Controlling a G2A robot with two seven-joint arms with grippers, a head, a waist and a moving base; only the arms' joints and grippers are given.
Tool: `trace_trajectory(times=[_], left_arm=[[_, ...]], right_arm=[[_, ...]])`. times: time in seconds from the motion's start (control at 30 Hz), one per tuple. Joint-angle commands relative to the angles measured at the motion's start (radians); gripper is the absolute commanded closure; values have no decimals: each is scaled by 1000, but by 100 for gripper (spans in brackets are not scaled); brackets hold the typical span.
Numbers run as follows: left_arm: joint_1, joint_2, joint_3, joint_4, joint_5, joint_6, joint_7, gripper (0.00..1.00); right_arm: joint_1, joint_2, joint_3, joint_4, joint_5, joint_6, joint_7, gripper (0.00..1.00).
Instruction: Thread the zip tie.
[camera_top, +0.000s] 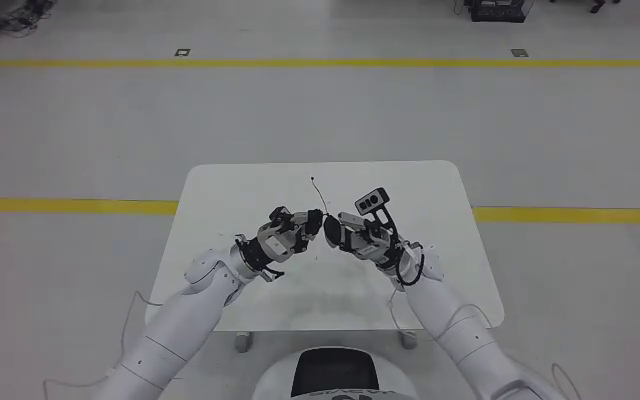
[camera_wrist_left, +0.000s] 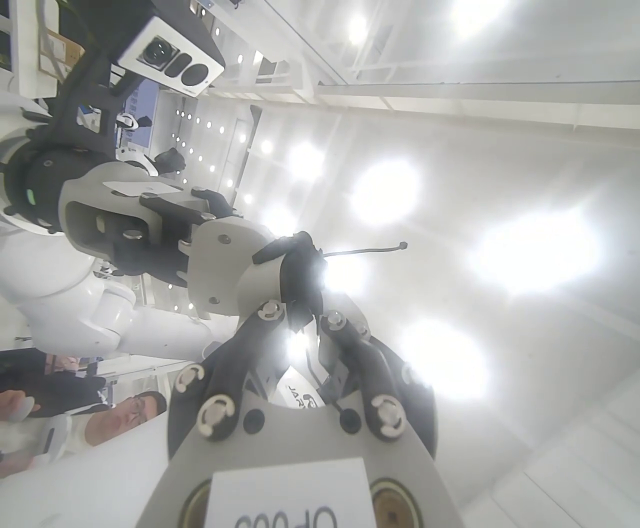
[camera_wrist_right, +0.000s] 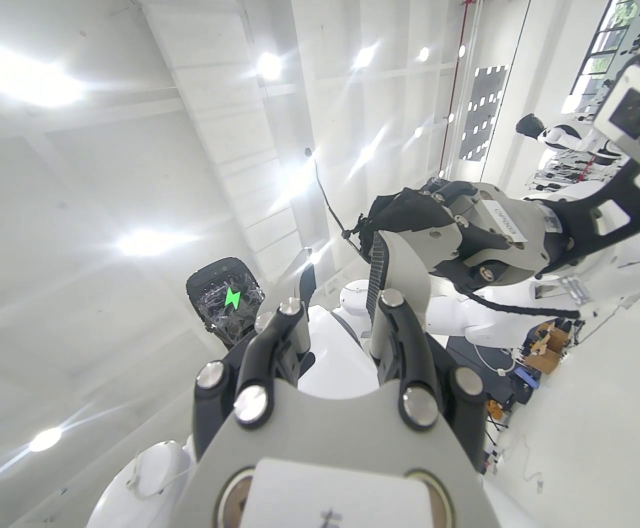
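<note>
Left gripper (camera_wrist_right: 376, 220): black-padded fingertips pressed together on the zip tie. It is held above the table, at 9 o'clock of the right gripper and close against it.
Right gripper (camera_wrist_right: 343, 264): fingers spread apart. Its ribbed pad stands just beside the left gripper's tips; whether it touches the strap cannot be told.
Zip tie (camera_top: 314, 196): thin black strap, pinched near one end by the left gripper. The free length sticks out toward 12 o'clock in the top view, slightly curved and clear of the table, with a small thickening at the far tip.
Table (camera_top: 230, 200): white with rounded corners. Both grippers hang over its middle, a little toward the 12 o'clock edge.
Wrist camera (camera_top: 372, 201): pale-faced unit on a black mount, at 1 o'clock of the right gripper.
Floor (camera_top: 100, 120): pale grey, with yellow lines running from 9 to 3 o'clock.
</note>
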Motion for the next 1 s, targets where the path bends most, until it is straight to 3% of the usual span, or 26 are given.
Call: trace_trajectory(times=[0.0,0.4,0.97], left_arm=[[0,-1,-1,1,-1,0,1,100],[1,-4,-5,3,5,4,1,100],[6,-6,-12,-2,19,8,-3,100]], right_arm=[[-1,-3,2,1,-5,0,0,77],[-9,-17,22,8,-15,0,13,89],[-12,-32,45,18,-26,0,17,87]])
